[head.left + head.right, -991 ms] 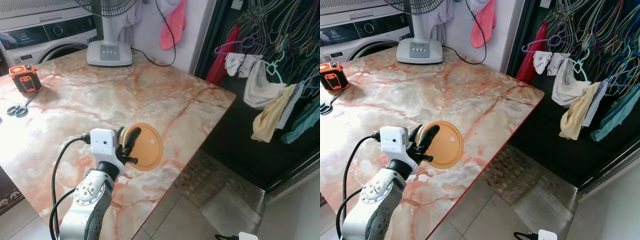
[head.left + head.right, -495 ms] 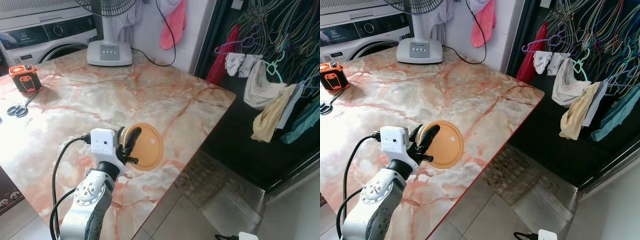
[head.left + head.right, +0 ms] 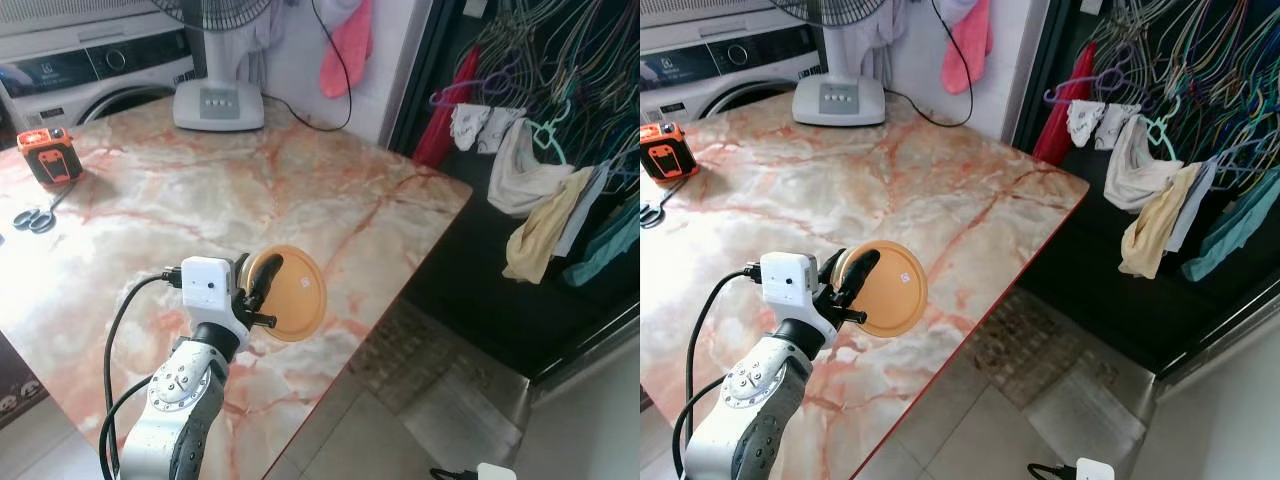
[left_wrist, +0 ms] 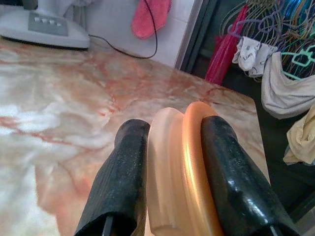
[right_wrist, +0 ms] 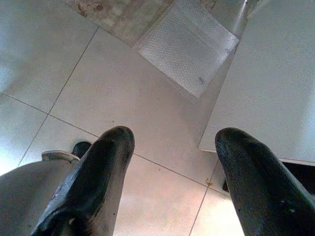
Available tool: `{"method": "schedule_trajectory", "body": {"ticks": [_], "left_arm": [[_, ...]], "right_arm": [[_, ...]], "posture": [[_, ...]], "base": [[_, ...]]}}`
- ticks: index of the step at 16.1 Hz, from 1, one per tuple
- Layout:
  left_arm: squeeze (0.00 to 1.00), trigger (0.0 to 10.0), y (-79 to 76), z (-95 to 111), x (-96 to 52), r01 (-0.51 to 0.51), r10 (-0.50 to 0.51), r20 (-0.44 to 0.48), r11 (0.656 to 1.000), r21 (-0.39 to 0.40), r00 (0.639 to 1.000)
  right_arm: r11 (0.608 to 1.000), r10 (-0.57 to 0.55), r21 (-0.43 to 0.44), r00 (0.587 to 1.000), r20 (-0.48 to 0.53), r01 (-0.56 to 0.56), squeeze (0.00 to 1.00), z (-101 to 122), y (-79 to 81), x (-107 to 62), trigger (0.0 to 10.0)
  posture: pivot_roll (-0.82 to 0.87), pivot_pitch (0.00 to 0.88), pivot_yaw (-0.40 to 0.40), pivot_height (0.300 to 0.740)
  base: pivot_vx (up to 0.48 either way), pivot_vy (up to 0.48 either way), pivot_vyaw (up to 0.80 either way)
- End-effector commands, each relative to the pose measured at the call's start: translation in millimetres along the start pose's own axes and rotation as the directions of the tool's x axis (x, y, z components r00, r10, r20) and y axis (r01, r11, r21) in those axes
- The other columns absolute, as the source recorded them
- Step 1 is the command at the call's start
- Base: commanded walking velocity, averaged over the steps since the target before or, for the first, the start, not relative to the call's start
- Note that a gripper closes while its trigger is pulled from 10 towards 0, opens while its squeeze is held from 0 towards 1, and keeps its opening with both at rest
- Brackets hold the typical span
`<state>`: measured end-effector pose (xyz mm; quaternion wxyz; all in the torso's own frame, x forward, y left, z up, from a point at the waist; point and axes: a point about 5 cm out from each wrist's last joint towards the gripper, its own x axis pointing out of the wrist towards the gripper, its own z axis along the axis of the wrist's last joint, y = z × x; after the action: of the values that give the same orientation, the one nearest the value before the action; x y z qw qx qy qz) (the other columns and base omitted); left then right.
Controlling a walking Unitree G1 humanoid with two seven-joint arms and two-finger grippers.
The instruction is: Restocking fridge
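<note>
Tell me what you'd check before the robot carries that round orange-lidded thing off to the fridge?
1. Grip: left gripper has its fingers either side of the orange-lidded container: ok.
2. Container lifted off the marble table: ok.
3. Lid sealed: cannot tell.
4. Right gripper free, open, pointing at the tiled floor: ok.
5. Fan, its cable, scissors and the orange device away from the arm: ok.
6. Fridge located: cannot tell.

An orange lid (image 3: 293, 292) sits between black fingers (image 4: 123, 182) above a cream table (image 3: 150, 200) veined with pink-red marbling, an orange-and-black device (image 3: 46, 156) near its far left edge.
</note>
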<state>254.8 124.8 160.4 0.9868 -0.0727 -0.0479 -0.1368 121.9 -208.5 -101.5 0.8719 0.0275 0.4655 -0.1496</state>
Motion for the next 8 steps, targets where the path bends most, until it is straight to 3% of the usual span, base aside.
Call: {"method": "schedule_trajectory", "body": {"ticks": [1,8], "left_arm": [[0.0,10.0,-5.1,4.8,0.6,0.024,-0.024,0.027,1.0,0.013,0.999],[0.0,10.0,-6.2,4.3,0.4,0.028,-0.028,0.029,1.0,0.012,0.999]], "right_arm": [[1.0,-0.008,-0.004,1.0,0.007,0.009,0.0,0.8,-4.0,0.1,10.0],[1.0,-0.011,-0.009,1.0,0.008,0.011,0.0,0.3,-4.9,-0.1,10.0]], "posture": [[0.08,0.004,-0.13,0.74],[0.09,0.0,-0.133,0.74]], "base": [[-0.262,0.0,0.0],[-0.334,0.0,0.0]]}}
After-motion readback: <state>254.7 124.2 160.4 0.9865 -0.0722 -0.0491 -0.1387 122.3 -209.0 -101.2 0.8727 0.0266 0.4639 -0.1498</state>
